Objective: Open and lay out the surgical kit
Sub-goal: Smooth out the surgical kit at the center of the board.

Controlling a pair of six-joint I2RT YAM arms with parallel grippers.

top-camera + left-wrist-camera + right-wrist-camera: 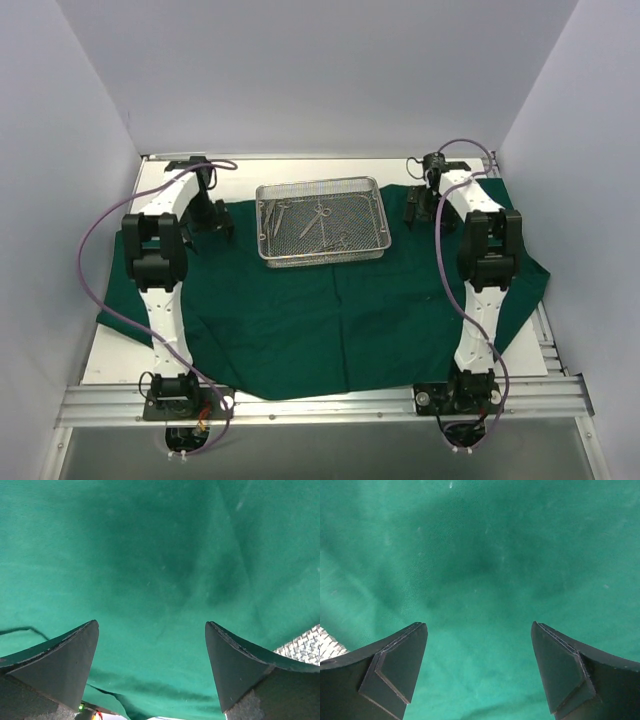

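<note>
The dark green drape lies spread over the table. On its far middle stands the silver wire-mesh tray, with several thin steel instruments lying inside. My left gripper hangs open over the drape just left of the tray, and in its wrist view the left gripper has only green cloth between its fingers, with a tray corner at the right edge. My right gripper is open to the right of the tray; in its wrist view the right gripper is over bare drape.
White walls close in the table on three sides. A bare white strip of tabletop shows left of the drape. Purple cables loop beside both arms. The aluminium rail with both bases runs along the near edge.
</note>
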